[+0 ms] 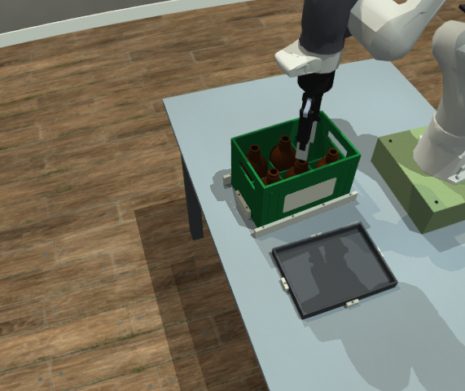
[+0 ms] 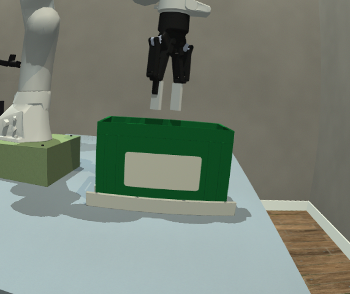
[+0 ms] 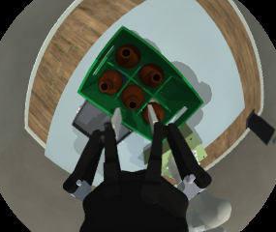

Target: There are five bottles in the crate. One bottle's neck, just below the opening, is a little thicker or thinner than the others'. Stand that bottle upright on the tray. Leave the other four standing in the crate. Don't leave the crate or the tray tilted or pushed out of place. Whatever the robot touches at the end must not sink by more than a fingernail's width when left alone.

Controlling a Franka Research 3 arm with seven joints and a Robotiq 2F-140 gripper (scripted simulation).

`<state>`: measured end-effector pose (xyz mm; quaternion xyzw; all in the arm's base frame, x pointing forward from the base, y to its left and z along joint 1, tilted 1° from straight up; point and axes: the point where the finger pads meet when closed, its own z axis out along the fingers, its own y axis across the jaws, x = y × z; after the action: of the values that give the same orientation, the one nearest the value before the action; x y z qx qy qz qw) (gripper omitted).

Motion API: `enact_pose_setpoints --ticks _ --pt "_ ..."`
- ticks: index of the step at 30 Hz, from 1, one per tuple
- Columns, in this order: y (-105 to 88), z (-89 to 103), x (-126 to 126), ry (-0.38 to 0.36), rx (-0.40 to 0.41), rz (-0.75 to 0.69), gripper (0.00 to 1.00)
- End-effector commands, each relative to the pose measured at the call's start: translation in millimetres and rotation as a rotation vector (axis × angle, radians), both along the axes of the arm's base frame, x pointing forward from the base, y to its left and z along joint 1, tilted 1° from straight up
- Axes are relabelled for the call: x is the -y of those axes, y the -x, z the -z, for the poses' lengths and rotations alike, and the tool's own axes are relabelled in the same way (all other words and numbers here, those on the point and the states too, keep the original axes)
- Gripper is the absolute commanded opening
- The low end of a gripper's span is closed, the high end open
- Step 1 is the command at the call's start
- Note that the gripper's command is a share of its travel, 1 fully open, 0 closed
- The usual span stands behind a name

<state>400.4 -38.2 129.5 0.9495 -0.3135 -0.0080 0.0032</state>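
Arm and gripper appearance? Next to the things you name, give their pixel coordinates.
Arm point(image 1: 462, 96) point(image 2: 38, 57): smooth off-white, rounded segments, with a dark grey section near the wrist. Gripper point(image 1: 301, 152) point(image 2: 166, 109) point(image 3: 134, 112): black body and two black linkage fingers, silvery joint pieces, flat pale rectangular fingertips. No cables or lettering visible on either.

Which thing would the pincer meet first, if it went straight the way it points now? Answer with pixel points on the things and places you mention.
Probably the middle bottle point(image 1: 299, 170) point(image 3: 133, 93) in the row nearer the tray point(image 1: 325, 273) point(image 3: 92, 118), though depth makes the pincer's point(image 1: 304, 154) point(image 2: 165, 109) point(image 3: 134, 114) exact line uncertain.

- crate point(image 1: 308, 177) point(image 2: 165, 142) point(image 3: 91, 82): green, pale beige panel on its side
- bottles point(image 1: 282, 157) point(image 3: 128, 57): brown
- tray point(image 1: 329, 273) point(image 3: 91, 121): dark grey, blackish rim
- table point(image 1: 232, 113) point(image 2: 136, 253) point(image 3: 176, 39): pale blue
- gripper point(image 1: 305, 117) point(image 2: 170, 57) point(image 3: 134, 112): black, whitish fingertips point(image 2: 176, 96)
- block under the arm point(image 1: 409, 189) point(image 2: 16, 161) point(image 3: 196, 142): green
- floor point(image 1: 76, 168) point(image 2: 311, 237) point(image 3: 55, 77): brown, wood-plank pattern
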Motion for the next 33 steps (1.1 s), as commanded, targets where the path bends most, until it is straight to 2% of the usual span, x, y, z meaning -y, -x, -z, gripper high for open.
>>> enact_pose_setpoints --ticks 1,12,33 --pt "-2.6 4.2 -1 -0.005 0.008 -0.008 0.44" --pt "-2.8 14.0 -2 -0.005 0.008 -0.008 0.44" --pt "-2.9 16.3 -2 -0.005 0.008 -0.008 0.44"
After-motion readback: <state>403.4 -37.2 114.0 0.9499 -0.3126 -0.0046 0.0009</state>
